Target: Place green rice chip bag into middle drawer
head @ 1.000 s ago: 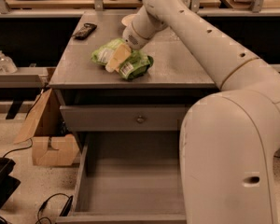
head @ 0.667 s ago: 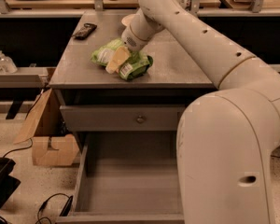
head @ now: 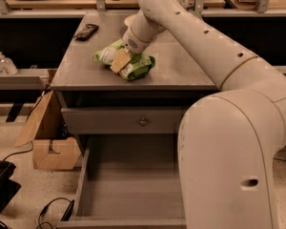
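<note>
The green rice chip bag (head: 136,67) lies crumpled on the grey cabinet top (head: 81,68), left of centre. My gripper (head: 121,59) reaches down from the right and is pressed onto the middle of the bag, covering part of it. The bag rests on the top. The middle drawer (head: 128,187) stands pulled out below, a wide shallow grey tray with nothing in it; my arm's large white base (head: 229,161) covers its right side.
A shut grey drawer front with a small knob (head: 143,122) sits above the open drawer. A black object (head: 86,31) lies at the top's back left. A cream bowl (head: 129,19) shows behind the arm. A cardboard box (head: 50,144), cables and bottles (head: 5,63) are at left.
My arm has shifted slightly over the bag. The bag lies where it was on the cabinet top.
</note>
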Robot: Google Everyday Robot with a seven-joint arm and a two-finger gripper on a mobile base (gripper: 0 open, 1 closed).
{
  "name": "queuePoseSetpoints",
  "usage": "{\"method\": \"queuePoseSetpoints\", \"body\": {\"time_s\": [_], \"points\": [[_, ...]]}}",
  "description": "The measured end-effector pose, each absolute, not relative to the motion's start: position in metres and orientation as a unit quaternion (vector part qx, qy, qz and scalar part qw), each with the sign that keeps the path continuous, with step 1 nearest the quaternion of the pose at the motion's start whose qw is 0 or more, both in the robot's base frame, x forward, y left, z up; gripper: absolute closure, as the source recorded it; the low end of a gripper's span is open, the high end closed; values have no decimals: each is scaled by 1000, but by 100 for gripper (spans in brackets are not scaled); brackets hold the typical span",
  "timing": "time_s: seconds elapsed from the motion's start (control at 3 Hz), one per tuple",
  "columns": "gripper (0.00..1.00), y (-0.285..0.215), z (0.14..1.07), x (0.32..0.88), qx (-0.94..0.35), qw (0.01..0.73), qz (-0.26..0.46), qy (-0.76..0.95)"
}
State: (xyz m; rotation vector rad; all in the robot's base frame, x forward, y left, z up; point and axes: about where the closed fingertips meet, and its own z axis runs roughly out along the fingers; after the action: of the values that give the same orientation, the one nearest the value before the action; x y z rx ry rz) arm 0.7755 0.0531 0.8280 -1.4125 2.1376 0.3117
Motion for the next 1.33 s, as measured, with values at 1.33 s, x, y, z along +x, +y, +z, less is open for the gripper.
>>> {"method": "queuePoseSetpoints", "body": {"time_s": [1.33], "points": [[100, 59, 881, 740, -553, 314, 51, 770]]}}
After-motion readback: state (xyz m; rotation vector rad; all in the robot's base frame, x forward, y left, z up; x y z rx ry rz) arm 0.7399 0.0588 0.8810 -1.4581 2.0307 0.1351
